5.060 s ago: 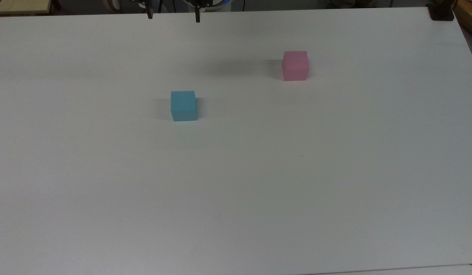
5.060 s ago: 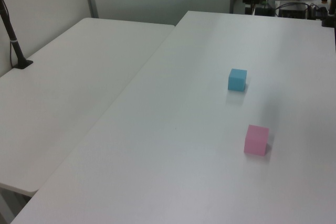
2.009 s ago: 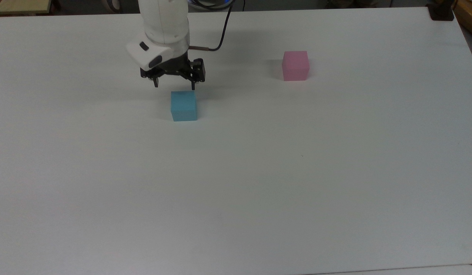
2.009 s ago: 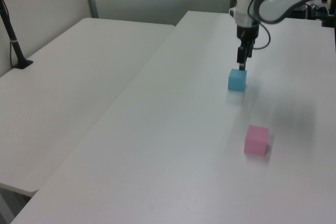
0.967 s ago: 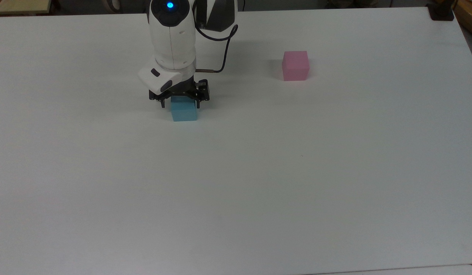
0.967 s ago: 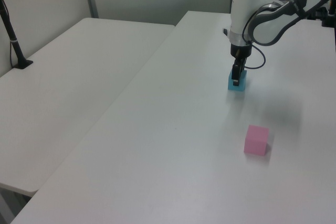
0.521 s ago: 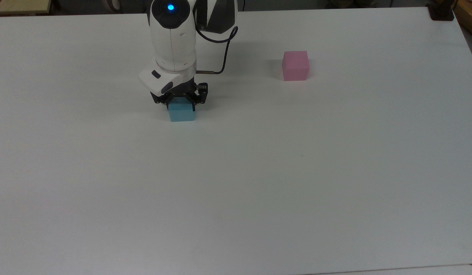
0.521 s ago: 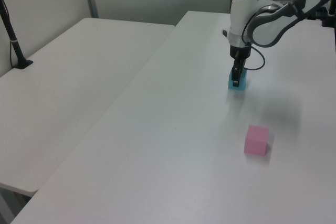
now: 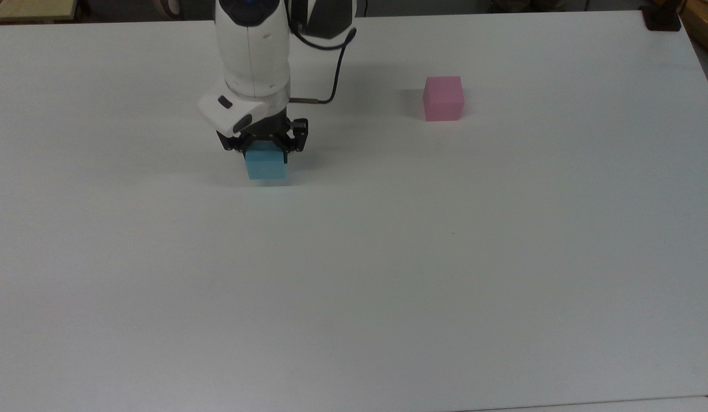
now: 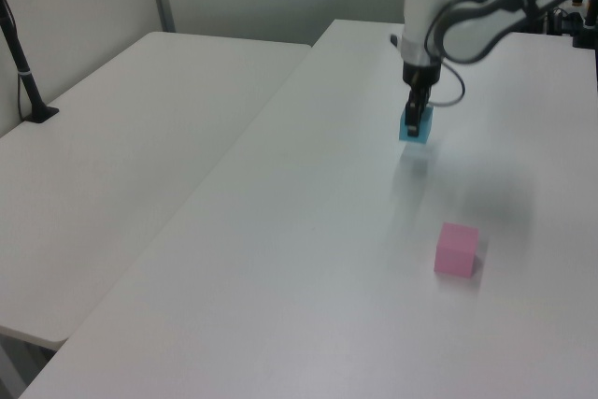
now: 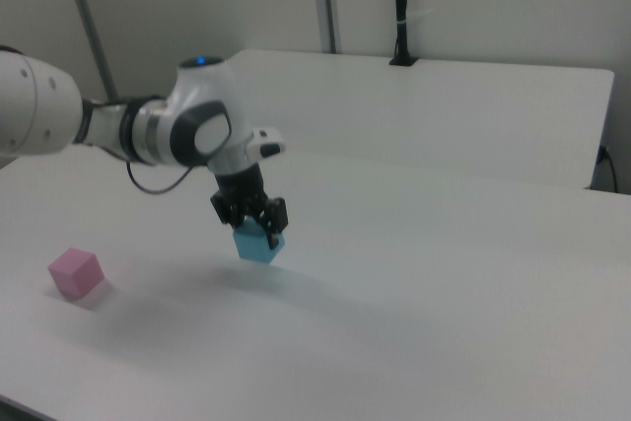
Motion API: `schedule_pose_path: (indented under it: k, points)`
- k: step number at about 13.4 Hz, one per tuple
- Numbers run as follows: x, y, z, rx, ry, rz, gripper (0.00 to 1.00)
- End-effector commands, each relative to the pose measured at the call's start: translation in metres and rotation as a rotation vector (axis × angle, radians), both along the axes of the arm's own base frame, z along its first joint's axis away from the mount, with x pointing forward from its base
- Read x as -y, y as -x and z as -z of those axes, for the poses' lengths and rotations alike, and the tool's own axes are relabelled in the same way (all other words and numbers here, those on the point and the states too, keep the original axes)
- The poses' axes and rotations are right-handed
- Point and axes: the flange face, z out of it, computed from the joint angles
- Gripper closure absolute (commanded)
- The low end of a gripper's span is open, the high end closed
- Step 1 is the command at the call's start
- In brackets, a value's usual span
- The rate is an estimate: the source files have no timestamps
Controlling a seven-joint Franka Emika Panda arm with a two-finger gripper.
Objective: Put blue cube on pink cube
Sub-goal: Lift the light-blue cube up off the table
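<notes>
blue cube's in my fingers, lifted clear of the white table (image 9: 388, 274).

my gripper (image 9: 265, 153) is clamped across the small sky-blue matte cube (image 9: 266, 165) from above, leaving its underside free to set down; a shadow shows beneath it. the pale pink matte cube (image 9: 443, 98) sits alone, well off toward the top view's right, top face bare. no containers here.

The blue cube (image 9: 266, 166) is held between the fingers of the gripper (image 9: 264, 150), lifted just off the table (image 9: 388, 257), with its shadow cast below it in the right view. The pink cube (image 9: 443, 98) is sat on the table well apart, off to the top view's right and a bit further back. In the left view it's found nearer the camera than the blue one.
</notes>
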Motion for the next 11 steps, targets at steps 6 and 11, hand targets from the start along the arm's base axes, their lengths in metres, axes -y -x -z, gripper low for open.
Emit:
schedule_pose_path:
  k: [6, 11]
  points:
    - [-0.002, 0.004, -0.222, 0.018, -0.031, 0.026, 0.66]
    - [-0.025, 0.011, -0.243, 0.025, -0.077, 0.01, 0.66]
